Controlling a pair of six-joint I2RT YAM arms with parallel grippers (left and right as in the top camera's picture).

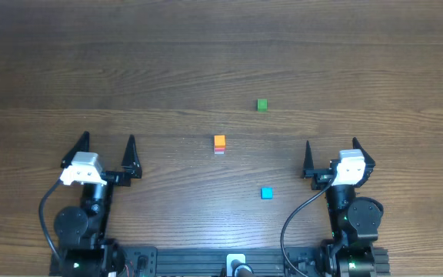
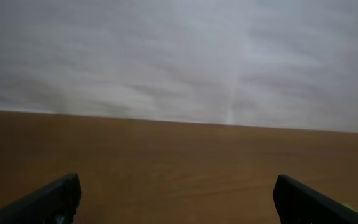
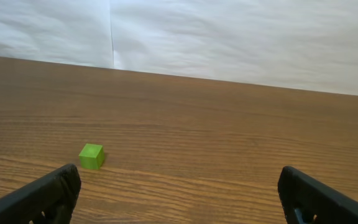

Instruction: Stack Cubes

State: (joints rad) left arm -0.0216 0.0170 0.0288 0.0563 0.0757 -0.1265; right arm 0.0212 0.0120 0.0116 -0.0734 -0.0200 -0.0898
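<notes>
An orange cube (image 1: 219, 141) sits at the table's middle on top of another cube whose pink-red edge barely shows beneath it. A green cube (image 1: 261, 105) (image 3: 91, 156) lies farther back and to the right. A blue cube (image 1: 266, 193) lies nearer the front, right of centre. My left gripper (image 1: 106, 141) (image 2: 178, 198) is open at the left, well away from all cubes. My right gripper (image 1: 331, 146) (image 3: 178, 194) is open at the right, with nothing between its fingers; the green cube lies well ahead of it, toward one side.
The wooden table (image 1: 206, 61) stretches wide around the cubes. A pale wall (image 3: 229, 37) stands behind the table's far edge.
</notes>
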